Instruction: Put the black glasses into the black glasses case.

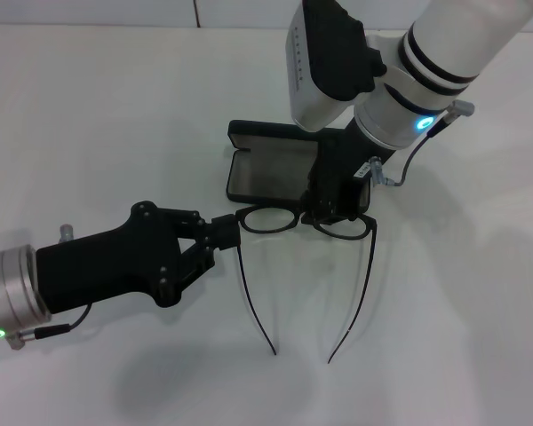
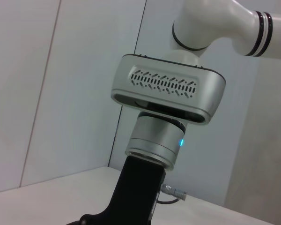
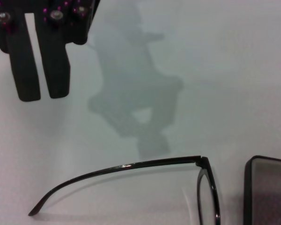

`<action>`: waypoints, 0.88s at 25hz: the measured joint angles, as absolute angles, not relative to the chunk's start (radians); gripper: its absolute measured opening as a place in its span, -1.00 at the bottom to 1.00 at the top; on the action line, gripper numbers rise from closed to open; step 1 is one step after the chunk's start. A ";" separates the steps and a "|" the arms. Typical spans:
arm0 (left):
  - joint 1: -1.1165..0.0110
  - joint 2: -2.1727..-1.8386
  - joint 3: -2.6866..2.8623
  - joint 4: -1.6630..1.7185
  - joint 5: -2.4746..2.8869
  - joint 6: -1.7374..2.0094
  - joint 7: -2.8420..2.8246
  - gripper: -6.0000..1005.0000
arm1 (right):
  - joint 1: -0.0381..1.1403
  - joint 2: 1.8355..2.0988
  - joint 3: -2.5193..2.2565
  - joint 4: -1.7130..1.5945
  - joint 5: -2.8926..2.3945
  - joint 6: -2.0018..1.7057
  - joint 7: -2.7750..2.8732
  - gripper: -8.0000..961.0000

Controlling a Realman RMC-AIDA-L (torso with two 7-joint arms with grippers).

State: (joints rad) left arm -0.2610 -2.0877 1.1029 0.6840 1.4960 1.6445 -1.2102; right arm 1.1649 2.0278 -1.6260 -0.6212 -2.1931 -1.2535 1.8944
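Note:
The black glasses [image 1: 266, 218] lie unfolded on the white table, lenses toward the case and temple arms pointing back at me. The black glasses case [image 1: 271, 170] lies open just behind them, grey lining up. My left gripper [image 1: 224, 232] is raised above the table near the glasses' left hinge, fingers close together and empty. It also shows in the right wrist view [image 3: 40, 97], apart from the left temple arm [image 3: 131, 165] and the case edge [image 3: 269, 187]. My right gripper [image 1: 336, 211] hangs over the right lens and the case's near right corner, hiding that corner.
The white table [image 1: 89, 106] stretches bare to the left and to the right [image 1: 480, 293]. The temple tips reach toward the front [image 1: 275, 351]. The left wrist view shows only my right arm's wrist [image 2: 168, 89] before a pale wall.

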 joint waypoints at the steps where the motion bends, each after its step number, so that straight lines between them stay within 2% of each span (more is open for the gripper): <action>1: -0.261 -2.088 1.103 0.684 1.495 1.644 -1.210 -0.89 | 1.165 2.028 -1.626 -0.621 -2.193 -1.253 1.894 -0.51; 10: -0.261 -2.089 1.106 0.680 1.491 1.644 -1.210 -0.89 | 1.158 2.028 -1.636 -0.621 -2.169 -1.240 1.889 -0.55; 15: -0.261 -2.089 1.105 0.666 1.489 1.645 -1.210 -0.89 | 1.149 2.028 -1.642 -0.621 -2.162 -1.239 1.887 -0.73; 22: -0.262 -2.089 1.105 0.658 1.488 1.650 -1.210 -0.89 | 1.119 2.028 -1.645 -0.649 -2.146 -1.250 1.892 -0.87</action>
